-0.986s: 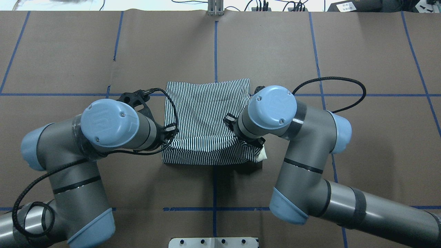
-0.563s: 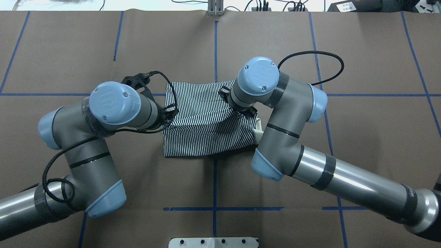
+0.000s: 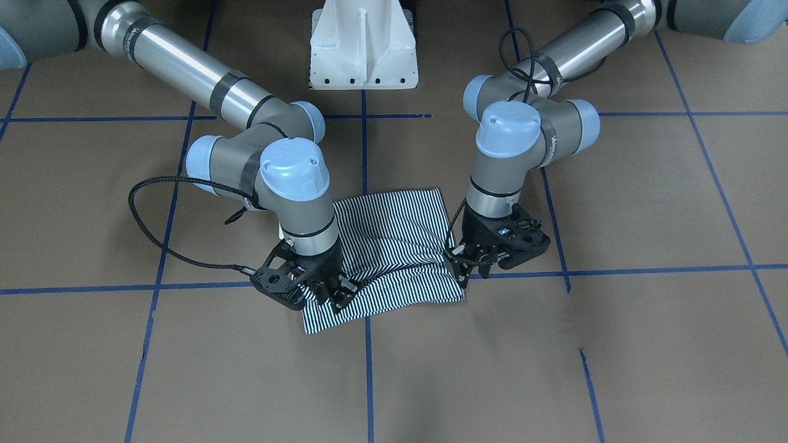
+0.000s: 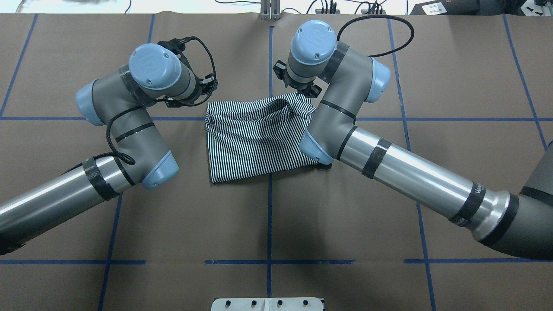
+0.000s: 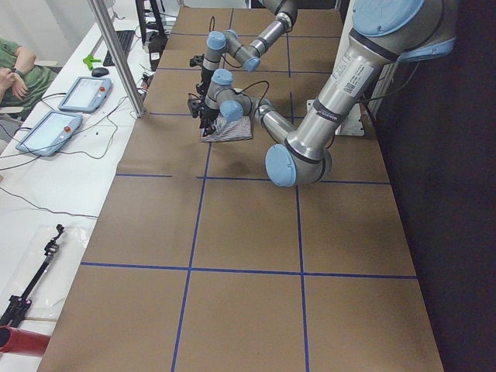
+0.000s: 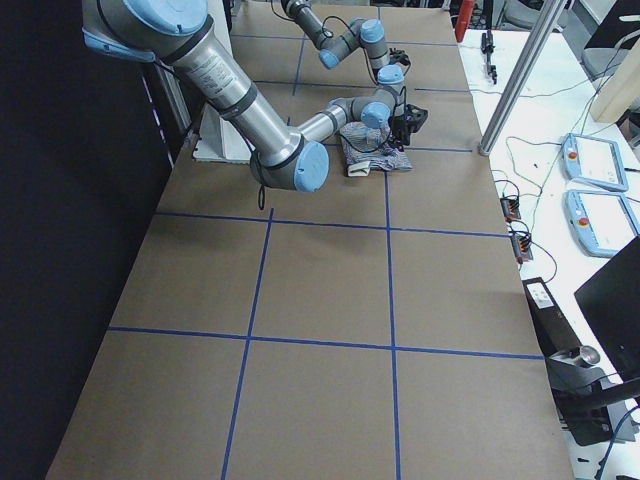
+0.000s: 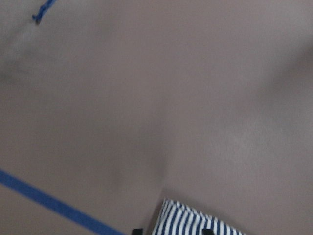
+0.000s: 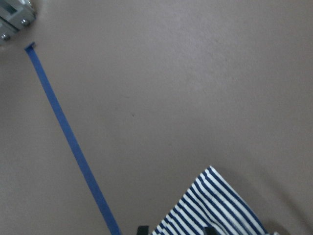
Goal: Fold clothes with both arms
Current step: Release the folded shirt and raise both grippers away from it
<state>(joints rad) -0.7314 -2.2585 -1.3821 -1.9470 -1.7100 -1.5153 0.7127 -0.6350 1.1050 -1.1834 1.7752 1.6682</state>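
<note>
The striped shirt (image 4: 255, 142) lies folded in a small rectangle at the table's middle, with its top layer drawn over towards the far edge and bunched there. It also shows in the front view (image 3: 394, 231). My left gripper (image 4: 207, 98) is opening at the shirt's far left corner, low over the table (image 3: 463, 266). My right gripper (image 4: 300, 93) is opening at the far right part of the same edge (image 3: 337, 299). Both wrist views show striped cloth between the fingertips, the left wrist view (image 7: 190, 224) and the right wrist view (image 8: 215, 208). Collar and buttons are hidden.
Brown paper with blue tape lines (image 4: 268, 56) covers the table. The white pedestal base (image 3: 363, 43) stands at the robot's side. Cables and a metal post (image 4: 270, 8) sit at the far edge. Tablets (image 5: 81, 93) and a seated person (image 5: 15, 74) are beyond the table.
Both grippers have carried the shirt's near edge up and over to the far side, which folds the shirt in half. Both arms have stretched further out.
</note>
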